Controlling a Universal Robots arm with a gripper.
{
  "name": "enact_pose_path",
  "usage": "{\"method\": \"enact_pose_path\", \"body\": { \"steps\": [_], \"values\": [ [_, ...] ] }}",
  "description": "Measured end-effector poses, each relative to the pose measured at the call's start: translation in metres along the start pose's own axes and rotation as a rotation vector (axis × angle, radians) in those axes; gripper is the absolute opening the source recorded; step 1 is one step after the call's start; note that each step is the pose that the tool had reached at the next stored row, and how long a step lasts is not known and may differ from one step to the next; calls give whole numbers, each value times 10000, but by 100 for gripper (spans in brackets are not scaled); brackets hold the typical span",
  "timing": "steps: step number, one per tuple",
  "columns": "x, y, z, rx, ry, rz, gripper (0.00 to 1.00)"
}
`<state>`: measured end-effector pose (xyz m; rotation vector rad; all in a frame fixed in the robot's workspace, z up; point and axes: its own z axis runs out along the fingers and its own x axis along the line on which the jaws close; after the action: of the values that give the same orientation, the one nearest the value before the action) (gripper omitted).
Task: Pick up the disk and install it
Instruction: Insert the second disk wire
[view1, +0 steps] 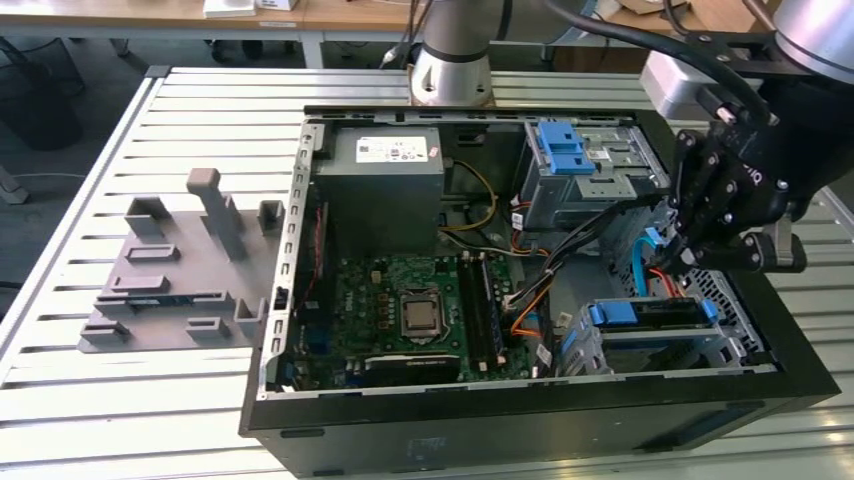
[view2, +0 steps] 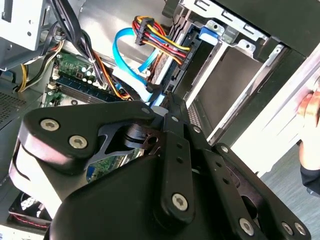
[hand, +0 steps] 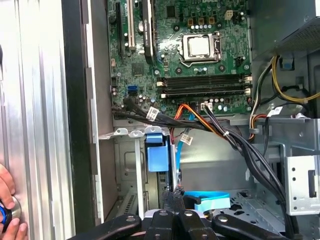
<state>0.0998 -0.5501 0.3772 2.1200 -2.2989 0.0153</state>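
Note:
The disk (view1: 654, 314) sits inside the lower bay of the open computer case (view1: 320, 420), at the exterior view's right, with its blue bracket facing up. That bracket also appears in the first wrist view (hand: 156, 152) and the second wrist view (view2: 207, 32). My gripper (view1: 678, 262) hangs just above the bay, beside the disk and not on it. Its fingers are drawn together in both wrist views (view2: 168, 100) (hand: 172, 196). The black plug of a flat blue data cable (view2: 125, 55) lies right at the tips; whether it is pinched is unclear.
A blue-latched drive cage (view1: 577, 150) stands at the case's far right corner, with bundled wires (hand: 220, 130) running below it to the motherboard (view1: 414, 305). A grey holder block (view1: 174, 270) rests on the slatted table, left of the case. A person's hand (hand: 7, 200) rests by the case's outer wall.

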Motion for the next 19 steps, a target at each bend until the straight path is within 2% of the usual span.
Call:
{"method": "enact_pose_path", "body": {
  "steps": [3,11,14,19],
  "values": [
    [-16,23,-6,0,1,0,11],
    [-92,44,-121,0,0,-2,11],
    [-141,49,-126,0,0,0,11],
    [-144,49,-125,0,1,-1,11]
  ]
}}
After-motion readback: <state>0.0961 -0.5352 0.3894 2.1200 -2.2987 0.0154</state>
